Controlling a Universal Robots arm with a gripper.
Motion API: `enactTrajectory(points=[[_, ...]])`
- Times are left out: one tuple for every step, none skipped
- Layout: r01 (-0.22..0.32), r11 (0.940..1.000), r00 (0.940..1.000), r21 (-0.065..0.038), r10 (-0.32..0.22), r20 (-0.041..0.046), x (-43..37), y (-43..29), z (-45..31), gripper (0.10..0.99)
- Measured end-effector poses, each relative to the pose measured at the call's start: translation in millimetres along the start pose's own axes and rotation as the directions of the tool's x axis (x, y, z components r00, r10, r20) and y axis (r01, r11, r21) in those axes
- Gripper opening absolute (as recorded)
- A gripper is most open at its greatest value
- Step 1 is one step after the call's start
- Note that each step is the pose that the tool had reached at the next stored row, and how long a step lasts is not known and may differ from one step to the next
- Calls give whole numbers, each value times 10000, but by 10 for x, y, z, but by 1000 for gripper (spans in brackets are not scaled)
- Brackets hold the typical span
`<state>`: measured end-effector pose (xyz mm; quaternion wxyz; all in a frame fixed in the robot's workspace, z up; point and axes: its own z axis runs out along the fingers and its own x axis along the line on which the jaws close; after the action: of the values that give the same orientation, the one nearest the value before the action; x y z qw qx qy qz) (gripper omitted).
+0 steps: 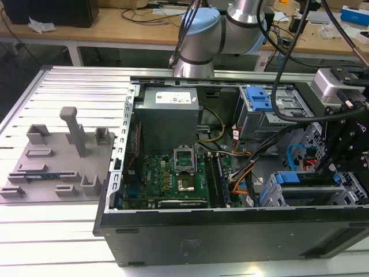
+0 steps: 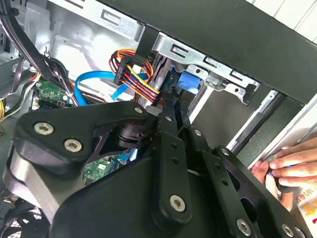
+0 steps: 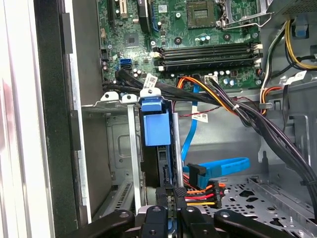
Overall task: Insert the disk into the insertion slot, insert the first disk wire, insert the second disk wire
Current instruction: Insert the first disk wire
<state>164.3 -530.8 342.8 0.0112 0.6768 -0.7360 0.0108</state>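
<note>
The disk (image 1: 286, 178) is sitting, seemingly fully in, in the insertion slot (image 3: 132, 148) at the exterior view's lower right, close against the case wall (image 1: 230, 228). My gripper (image 3: 173, 201) is hovering at its rear edge, and the jaws are only slightly open. The slatted surface (image 1: 63, 231) is carrying the case. A wire bundle (image 3: 200, 194) and a blue cable (image 3: 223, 166) are crowding just beside me. A person's hand (image 2: 292, 166) is waiting outside the wall.

Even overhead light. The ribbed silver aluminium table (image 1: 57, 231) glares to near white along the exterior view's front edge. Inside the open black computer case (image 1: 230, 236) it is dimmer, with soft shadows under the cables. In the second wrist view the far corner is blown out.
</note>
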Motion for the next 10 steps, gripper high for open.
enactTrajectory(points=[[0, 10000, 10000, 1, 0, -6, 0, 0, -19, 165], [-1, 10000, 10000, 2, 1, -15, -3, 1, -61, 165], [-1, 10000, 10000, 3, 1, -19, -9, 1, -74, 165], [4, 10000, 10000, 3, -4, -23, -30, 5, -77, 165], [10, 10000, 10000, 3, -10, -22, -43, 6, -77, 165], [17, 10000, 10000, 4, -17, -23, -56, 8, -78, 165], [24, 10000, 10000, 3, -23, -23, -62, 8, -78, 165], [25, 10000, 10000, 3, -25, -23, -62, 8, -78, 165], [25, 10000, 10000, 4, -25, -23, -61, 8, -78, 165], [25, 10000, 10000, 4, -25, -23, -61, 8, -78, 165]])
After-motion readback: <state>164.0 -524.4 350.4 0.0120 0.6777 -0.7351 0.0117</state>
